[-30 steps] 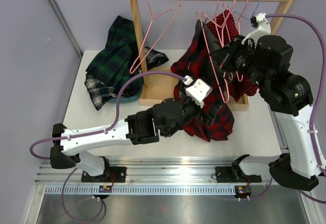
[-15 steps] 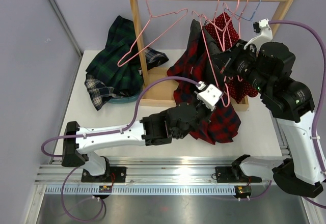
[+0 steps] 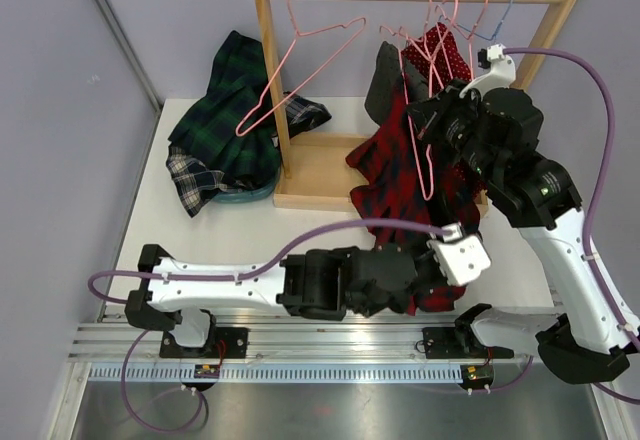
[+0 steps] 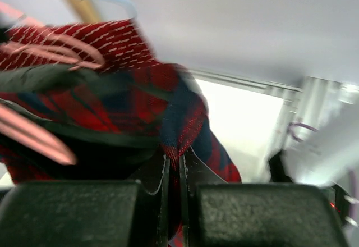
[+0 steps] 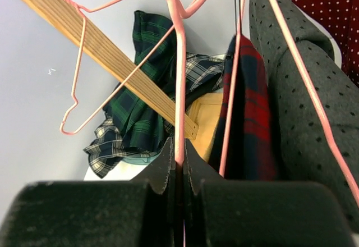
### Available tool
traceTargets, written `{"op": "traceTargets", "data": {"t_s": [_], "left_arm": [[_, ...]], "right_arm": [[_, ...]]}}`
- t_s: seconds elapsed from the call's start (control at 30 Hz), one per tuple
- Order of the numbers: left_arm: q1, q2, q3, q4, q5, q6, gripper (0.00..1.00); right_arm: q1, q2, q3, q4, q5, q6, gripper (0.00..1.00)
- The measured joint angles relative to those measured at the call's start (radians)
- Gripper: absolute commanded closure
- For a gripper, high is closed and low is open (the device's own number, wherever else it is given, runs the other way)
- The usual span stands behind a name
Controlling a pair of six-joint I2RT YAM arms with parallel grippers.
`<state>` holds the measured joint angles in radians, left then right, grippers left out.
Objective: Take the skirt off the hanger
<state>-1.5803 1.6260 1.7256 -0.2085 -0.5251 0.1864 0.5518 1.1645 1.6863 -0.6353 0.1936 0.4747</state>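
Under the right half of the wooden rack's rail, the red plaid skirt [image 3: 395,175] drapes from the rail area down to the table's front edge.

- Left gripper [image 4: 174,165]: jaws drawn to a narrow slit, pinching a fold of the skirt's edge between them. The rest of the cloth spreads up and to the left in the wrist view.
- Right gripper [image 5: 179,165]: jaws closed tight on the wire of a pink hanger [image 5: 180,90]. The skirt hangs just right of that wire, beside a grey dotted garment [image 5: 303,101].
- Top view: the left fingertips are buried under the wrist and the cloth.
- Left wrist view is motion-blurred, so the hangers there are smears.
- Cannot tell whether the skirt's waist is on the held hanger; the dark arm covers the contact.
- Green plaid pile [image 3: 225,145] lies at the rack's left post, reaching behind it.
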Motion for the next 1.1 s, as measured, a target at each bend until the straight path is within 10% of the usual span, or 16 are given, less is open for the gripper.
{"op": "traceTargets", "data": {"t_s": [0.57,1.1], "left_arm": [[-0.09,-0.145,-0.33,-0.046,-0.24,-0.027,1.0],[0.522,-0.587,-0.256,-0.354,-0.508,0.028,1.0]], "right_arm": [[0.01,0.034,0.162,-0.185,-0.109,-0.005,1.0],[0.006,-0.414,0.303,-0.726,-0.45,0.043,1.0]]}}
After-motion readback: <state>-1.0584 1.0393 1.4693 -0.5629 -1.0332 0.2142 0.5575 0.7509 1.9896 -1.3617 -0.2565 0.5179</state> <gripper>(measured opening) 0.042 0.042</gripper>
